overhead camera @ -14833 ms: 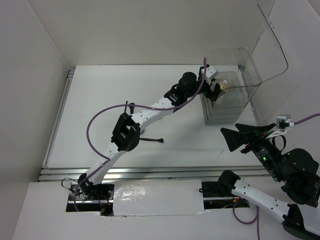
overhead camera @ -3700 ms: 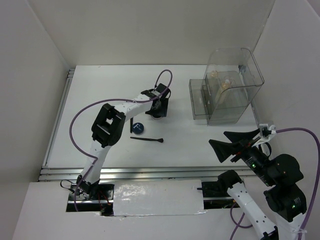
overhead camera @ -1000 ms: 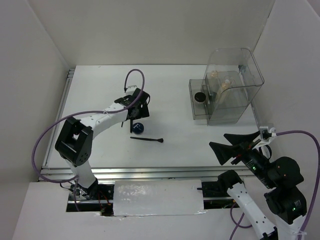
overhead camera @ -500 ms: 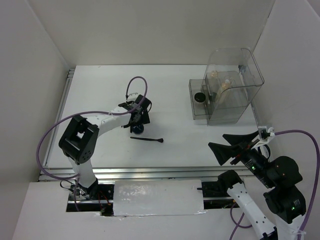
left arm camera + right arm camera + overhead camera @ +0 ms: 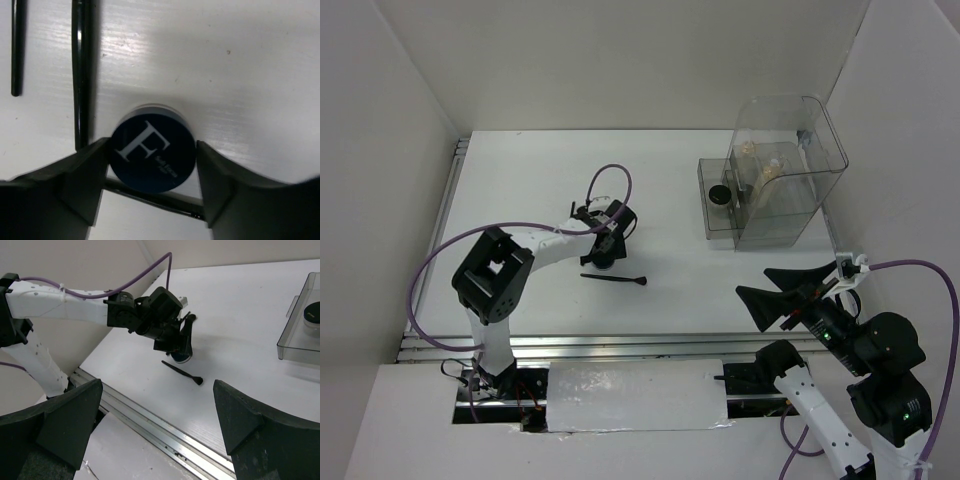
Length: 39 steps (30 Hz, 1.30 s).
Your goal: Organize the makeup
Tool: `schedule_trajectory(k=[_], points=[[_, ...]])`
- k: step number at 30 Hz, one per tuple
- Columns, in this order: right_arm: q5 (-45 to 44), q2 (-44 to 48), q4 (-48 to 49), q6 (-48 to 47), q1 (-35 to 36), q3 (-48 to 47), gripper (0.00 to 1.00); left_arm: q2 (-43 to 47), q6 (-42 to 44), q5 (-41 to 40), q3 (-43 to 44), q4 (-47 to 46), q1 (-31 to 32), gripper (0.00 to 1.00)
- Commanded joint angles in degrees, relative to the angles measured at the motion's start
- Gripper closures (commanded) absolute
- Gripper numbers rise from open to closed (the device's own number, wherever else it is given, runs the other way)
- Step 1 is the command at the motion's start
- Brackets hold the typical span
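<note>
Left pincer point(image 5: 151, 165): pressed on blue compact point(image 5: 152, 147) sides
Right pincer point(image 5: 156, 385): wide apart, empty
Brush point(image 5: 613, 279): parallel to near edge, head right

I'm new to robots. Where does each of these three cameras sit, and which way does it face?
Top external: high behind both arms, looking down on the table; both arms show.
Left wrist: looks straight down at the dark-blue compact gripped between the left fingers.
Right wrist: looks across the table at the left arm; the open right fingers frame the view.
Shared: both wrist views show that compact.
</note>
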<state>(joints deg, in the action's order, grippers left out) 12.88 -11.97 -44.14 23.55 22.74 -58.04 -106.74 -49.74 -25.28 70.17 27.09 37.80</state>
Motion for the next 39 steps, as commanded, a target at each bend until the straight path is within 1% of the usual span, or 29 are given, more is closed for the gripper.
schedule_trajectory(k=[1, 3, 4, 6, 7, 8, 10, 12, 13, 15, 19, 21, 22, 23, 24, 26, 27, 28, 30, 32, 35, 36, 37, 39], points=[[0.7, -1.0, 2.0, 0.1, 0.5, -0.5, 0.00, -0.4, -0.4, -0.5, 1.1, -0.4, 0.5, 0.30], [0.7, -1.0, 2.0, 0.3, 0.5, -0.5, 0.00, -0.4, 0.0, -0.4, 1.5, -0.4, 1.2, 0.37], [0.7, -0.9, 2.1, 0.2, 0.5, -0.4, 0.00, -0.5, 0.2, -0.2, 2.0, -0.5, 1.4, 0.47], [0.6, -1.0, 2.0, 0.3, 0.5, -0.5, 0.00, -0.8, 0.9, 0.6, 2.5, -1.1, 1.7, 0.58], [0.6, -1.0, 2.0, 0.2, 0.5, -0.5, 0.00, -1.0, 1.4, 1.6, 2.9, -1.4, 1.9, 0.70], [0.6, -1.0, 2.0, 0.3, 0.5, -0.6, 0.00, -1.3, 1.7, 2.3, 3.2, -2.1, 2.1, 0.77], [0.3, -0.7, 1.9, 0.3, 0.5, -0.6, 0.00, -1.1, 3.8, 5.1, 4.2, -4.0, 2.8, 0.85], [-0.1, -0.6, 1.7, 0.3, 0.5, -0.7, 0.00, -0.8, 5.5, 6.6, 5.4, -6.7, 4.5, 0.87], [-0.4, -0.6, 1.7, 0.1, 0.4, -0.7, 0.00, -0.6, 7.1, 7.0, 7.6, -7.3, 5.3, 0.89], [-0.9, -0.6, 1.7, 0.0, 0.5, -0.8, 0.00, -1.0, 9.6, 7.3, 11.0, -8.5, 7.8, 0.90], [-2.7, -1.0, 1.7, -0.5, 0.5, -1.1, 0.00, -4.3, 18.8, 6.9, 26.0, -11.6, 11.8, 0.90], [-3.9, -1.1, 1.5, -0.3, 0.5, -1.4, 0.00, -8.7, 20.9, 7.9, 31.8, -12.3, 12.2, 0.89], [-4.2, -1.3, 1.1, -0.3, 0.5, -1.5, 0.00, -10.4, 22.4, 8.4, 37.8, -12.8, 12.2, 0.89], [-4.6, -1.4, 1.0, -0.3, 0.4, -1.5, 0.00, -13.6, 23.1, 8.8, 40.4, -13.5, 12.3, 0.89], [-5.0, -1.3, 0.6, -0.3, 0.5, -1.4, 0.00, -15.2, 23.7, 10.9, 44.5, -14.5, 12.3, 0.89], [-5.4, -1.1, 0.1, -0.4, 0.5, -1.3, 0.00, -19.0, 25.2, 14.0, 47.6, -18.2, 12.3, 0.85], [-5.7, -0.7, -0.2, -0.5, 0.5, -1.2, 0.00, -20.4, 25.8, 14.5, 50.6, -20.0, 12.3, 0.83], [-5.8, -0.6, -0.3, -0.6, 0.4, -1.3, 0.00, -23.4, 25.8, 14.8, 52.3, -20.1, 12.3, 0.83], [-5.9, -0.4, -0.9, -0.9, 0.5, -1.6, 0.00, -26.0, 26.0, 16.4, 56.2, -20.6, 12.3, 0.83], [-5.3, -0.3, -1.3, -0.9, 0.4, -1.9, 0.00, -28.7, 25.7, 16.9, 57.7, -21.5, 12.3, 0.83], [-4.1, 0.1, -1.7, -0.9, 0.4, -2.3, 0.00, -29.7, 25.6, 16.7, 56.1, -23.4, 12.3, 0.82], [-4.1, 0.3, -1.9, -1.0, 0.5, -2.3, 0.00, -29.2, 26.0, 16.9, 55.3, -24.3, 12.4, 0.78], [-4.2, 0.6, -2.0, -1.0, 0.5, -2.4, 0.00, -29.1, 26.0, 17.1, 54.6, -25.8, 12.4, 0.76], [-4.9, 0.8, -2.3, -1.3, 0.5, -2.7, 0.00, -29.4, 25.9, 17.4, 54.5, -25.7, 12.4, 0.72]])
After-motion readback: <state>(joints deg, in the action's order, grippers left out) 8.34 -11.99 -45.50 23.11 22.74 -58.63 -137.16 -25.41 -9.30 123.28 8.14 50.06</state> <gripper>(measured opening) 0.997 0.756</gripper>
